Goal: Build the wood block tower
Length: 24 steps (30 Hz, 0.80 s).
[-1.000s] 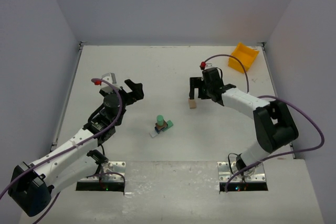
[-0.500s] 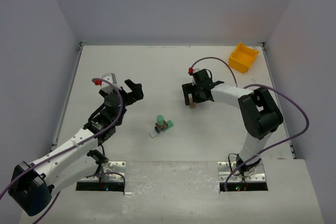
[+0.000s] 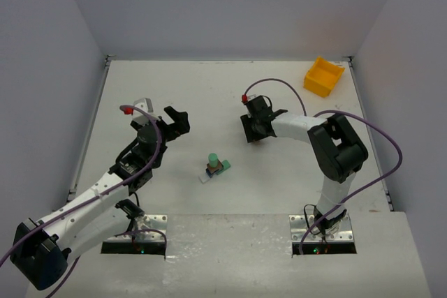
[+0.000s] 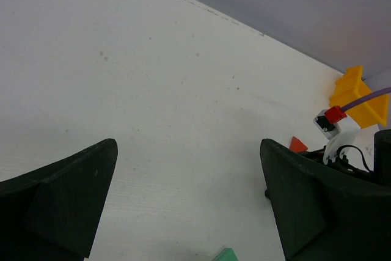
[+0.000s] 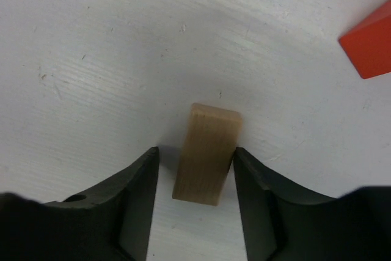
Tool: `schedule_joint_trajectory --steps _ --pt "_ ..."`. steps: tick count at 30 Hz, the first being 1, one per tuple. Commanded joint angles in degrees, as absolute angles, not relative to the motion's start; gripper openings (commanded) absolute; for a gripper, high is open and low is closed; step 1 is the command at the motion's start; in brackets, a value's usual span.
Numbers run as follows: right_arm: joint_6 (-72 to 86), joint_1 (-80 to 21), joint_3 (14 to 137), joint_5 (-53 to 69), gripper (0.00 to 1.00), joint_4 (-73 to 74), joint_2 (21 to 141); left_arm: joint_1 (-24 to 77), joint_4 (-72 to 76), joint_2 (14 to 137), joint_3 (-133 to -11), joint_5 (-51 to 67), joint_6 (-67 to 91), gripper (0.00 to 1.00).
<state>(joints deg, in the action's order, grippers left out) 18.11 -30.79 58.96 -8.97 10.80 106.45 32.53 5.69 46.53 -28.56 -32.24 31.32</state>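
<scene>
Top view: right gripper [image 3: 255,130] low over the bench [image 3: 209,95], right of centre, hiding whatever sits under it. Partial wood block tower [image 3: 213,166] stands mid-bench, green piece on top, well apart from both arms. Left gripper [image 3: 174,121] hangs spread wide and empty to the tower's upper left. Yellow bin [image 3: 324,77] in the far right corner.

Left wrist view: both fingers [image 4: 61,200] far apart, nothing between them — only bare bench ahead, the other arm and bin in the distance, a green corner [image 4: 225,255] at the bottom edge.

Right wrist view: tan block [image 5: 206,154] stands between the half-closed fingers [image 5: 137,197]. The right finger looks to be touching its side; a sliver of gap shows on the left. Not a firm grip yet, by my reading. Red block [image 5: 369,47] lies nearby, upper right.

Risks: the block sits slightly skewed to the fingers — closing could twist it or tip it over. Only its lower part is caught, so it may pivot on lifting. A crooked hold would make placement on the narrow green top unsteady and could topple the tower.
</scene>
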Motion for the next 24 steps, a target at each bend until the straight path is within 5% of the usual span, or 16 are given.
schedule_joint_trajectory --steps 1,3,11,16,20,24 --pt "18.5 -30.7 59.1 -12.3 0.42 9.8 105.3 32.4 6.4 45.6 -30.6 -31.8 32.0 1.0" --pt "17.6 -30.8 59.6 -12.9 0.32 9.8 106.0 32.5 6.5 45.9 -30.7 -31.1 32.2 1.0" --pt "6.9 -30.8 64.2 -9.6 0.16 9.3 104.0 32.5 6.9 46.8 -31.2 -29.8 32.0 1.0" --pt "-19.1 -30.9 64.9 13.9 0.13 4.2 95.2 32.4 6.4 46.9 -31.9 -27.3 30.6 1.0" --pt "-41.6 -32.2 66.7 37.7 0.17 15.0 89.1 32.5 4.1 45.7 -31.6 -25.6 29.6 1.0" --pt "-52.7 -35.0 73.2 41.9 0.17 29.3 87.9 32.5 1.1 44.2 -31.5 -25.8 29.8 1.0"
